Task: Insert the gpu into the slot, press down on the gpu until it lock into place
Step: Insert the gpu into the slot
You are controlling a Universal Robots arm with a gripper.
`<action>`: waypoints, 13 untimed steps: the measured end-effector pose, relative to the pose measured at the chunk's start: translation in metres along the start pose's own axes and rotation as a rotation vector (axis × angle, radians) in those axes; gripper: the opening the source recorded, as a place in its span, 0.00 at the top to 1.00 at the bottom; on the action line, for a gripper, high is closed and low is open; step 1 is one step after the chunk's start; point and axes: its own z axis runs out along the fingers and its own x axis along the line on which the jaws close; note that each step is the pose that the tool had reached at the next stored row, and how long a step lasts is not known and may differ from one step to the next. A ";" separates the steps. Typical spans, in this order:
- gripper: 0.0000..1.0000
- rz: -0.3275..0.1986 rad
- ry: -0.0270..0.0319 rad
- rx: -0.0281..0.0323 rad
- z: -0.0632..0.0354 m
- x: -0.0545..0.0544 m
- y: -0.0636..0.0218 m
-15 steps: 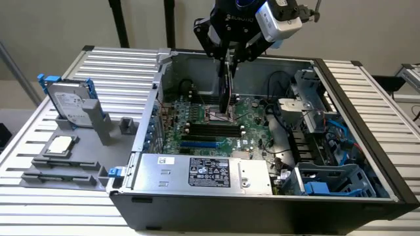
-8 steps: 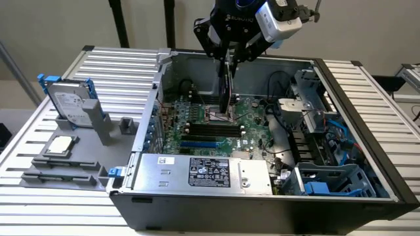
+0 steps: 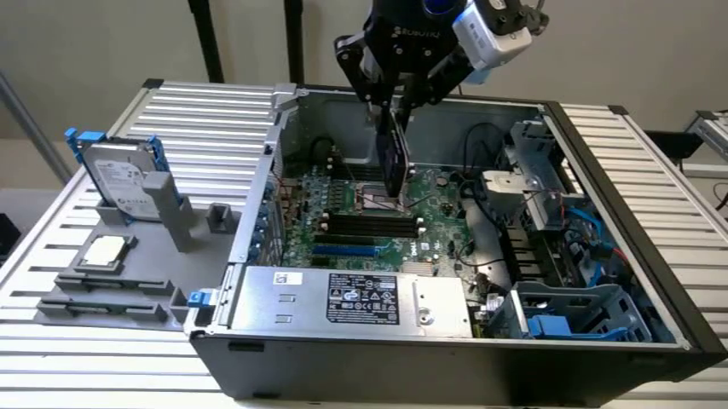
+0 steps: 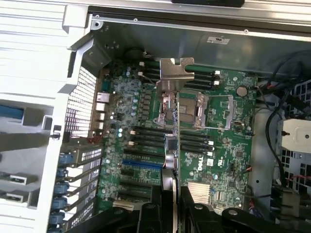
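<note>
We are holding one gpu (image 3: 395, 162) on edge in one gripper (image 3: 390, 104), fingers clamped on it, apart from the one blue slot (image 3: 344, 251).

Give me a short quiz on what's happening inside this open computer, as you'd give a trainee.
1. True or false: the gpu is already seated in the slot.
2. What is the gripper holding? A) the gpu B) a hard drive C) a loose cable
3. Fill the gap: the slot is coloured ____.

Key
1. False. The gpu hangs on edge over the motherboard, not in the slot.
2. A
3. Blue
</note>
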 end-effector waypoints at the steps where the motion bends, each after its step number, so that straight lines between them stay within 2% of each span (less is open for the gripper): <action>1: 0.74 -0.018 0.0013 0.0007 0.0001 0.000 0.0000; 13: 0.74 -0.235 0.0181 0.0094 0.0006 0.000 0.0000</action>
